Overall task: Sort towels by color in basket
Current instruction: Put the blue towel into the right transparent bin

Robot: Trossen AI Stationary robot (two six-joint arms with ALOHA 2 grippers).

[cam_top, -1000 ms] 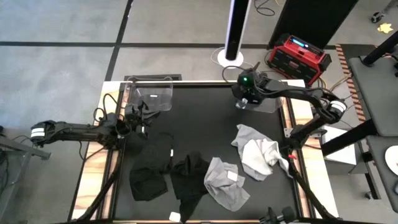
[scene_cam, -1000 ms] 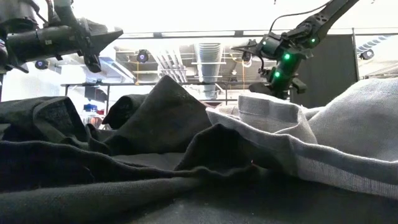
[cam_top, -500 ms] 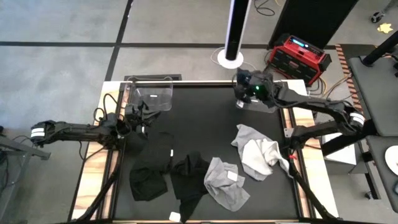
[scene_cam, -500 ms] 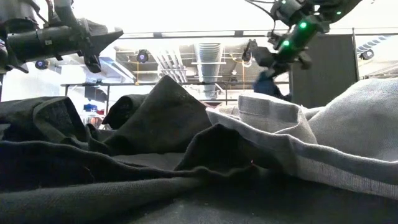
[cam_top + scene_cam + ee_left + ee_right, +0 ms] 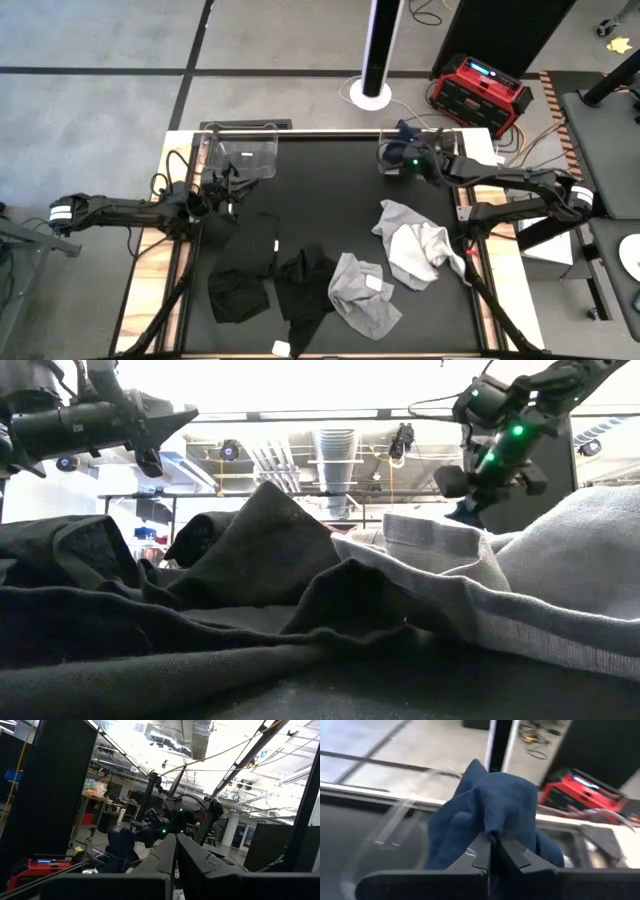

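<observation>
My right gripper (image 5: 404, 156) is shut on the navy blue towel (image 5: 485, 800) above the table's far right corner, by a clear bin (image 5: 436, 170). In the low view the navy towel (image 5: 463, 512) shows just below that gripper (image 5: 478, 482). My left gripper (image 5: 220, 190) hovers shut and empty at the table's left side, near the other clear bin (image 5: 240, 155). Black towels (image 5: 262, 272) lie heaped on the mat's near left. A light grey towel (image 5: 365, 292) with a white tag and a white-and-grey one (image 5: 415, 245) lie to their right. My right gripper pinches the navy towel between its two fingers at a bunched peak of cloth (image 5: 491, 834). The cloth bulges out past the fingers (image 5: 479, 854) on both sides, several layers by the look of it. The towel is lifted clear of the table.
Bare black mat (image 5: 320, 180) lies between the two bins. The table's frame rail (image 5: 330, 132) runs along the far edge. A red box (image 5: 480, 92) and a white pole base (image 5: 370, 92) stand on the floor beyond it.
My right gripper has risen from the right clear bin with the navy towel, then stayed roughly over that bin and dipped a little, while its arm has folded out to the right. The left arm and the towels on the mat have stayed put.
</observation>
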